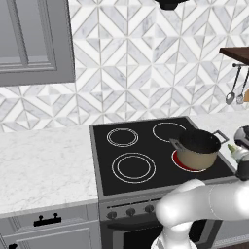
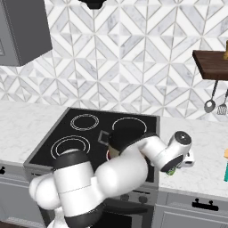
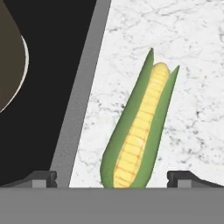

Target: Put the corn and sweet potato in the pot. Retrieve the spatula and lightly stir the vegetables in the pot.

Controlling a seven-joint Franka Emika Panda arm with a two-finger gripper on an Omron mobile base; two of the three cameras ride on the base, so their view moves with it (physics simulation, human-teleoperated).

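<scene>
Left base view: from behind-left, looking forward and down over the black glass cooktop (image 1: 155, 151) toward the patterned tile wall. Right base view: same cooktop (image 2: 89, 133) and round tan pot (image 2: 127, 133), seen from behind-right. Hand view: close, looking straight down at white marble counter (image 3: 192, 65) beside the cooktop's grey edge (image 3: 83, 109).

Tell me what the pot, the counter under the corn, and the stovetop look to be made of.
The round tan-beige pot: probably enamelled or coated metal, with a smooth matte wall, dark inside and grey loop handles. The white counter beneath the green-husked yellow corn: marble-look stone, grey-veined. The black stovetop: apparently smooth glass-ceramic, flat with printed white burner rings.
</scene>
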